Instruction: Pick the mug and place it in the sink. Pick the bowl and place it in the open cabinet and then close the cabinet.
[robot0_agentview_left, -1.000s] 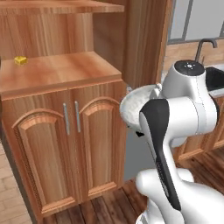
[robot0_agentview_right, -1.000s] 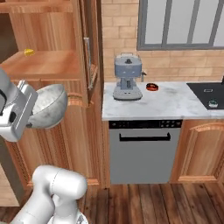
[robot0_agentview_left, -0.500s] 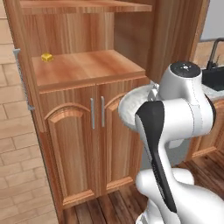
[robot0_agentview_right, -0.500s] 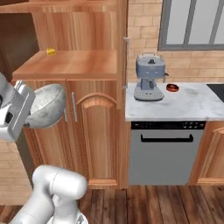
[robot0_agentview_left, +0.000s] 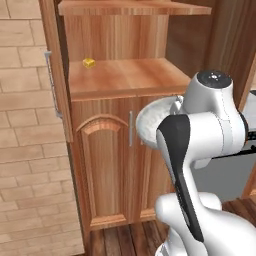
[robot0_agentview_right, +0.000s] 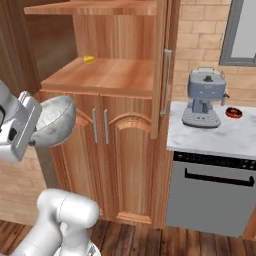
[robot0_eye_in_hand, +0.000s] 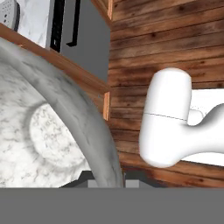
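Speckled grey stone is what the gripper (robot0_eye_in_hand: 107, 181) is clenched on: the bowl (robot0_agentview_right: 56, 121) hangs on edge from its rim, tilted, held in the air in front of the low arched doors (robot0_agentview_right: 116, 160). From the left base camera its pale inside (robot0_agentview_left: 152, 125) peeks out beside the arm's white elbow. The hand camera looks along the bowl's rim (robot0_eye_in_hand: 83, 127) toward the floor, so the grip is at the wall near the edge.

The cabinet (robot0_agentview_left: 125, 77) stands open just ahead, its wooden shelf (robot0_agentview_right: 105, 75) bare apart from a small yellow block (robot0_agentview_right: 89, 59) near the back. The right door (robot0_agentview_right: 162, 70) juts forward with its silver handle (robot0_agentview_right: 167, 82). The bowl is below shelf level and not yet inside.

Judged from here, the risks lie in the lift:
- Rising too close to the cabinet could knock the bowl against the shelf's front edge.
- A rim pinch on a heavy, wide bowl may slip or let it rotate if the arm swings fast.
- Setting it down far back could shove the block.
- A bowl left overhanging the edge would block the door from closing.

A coffee machine (robot0_agentview_right: 203, 97) sits on the counter (robot0_agentview_right: 225, 132), well apart.
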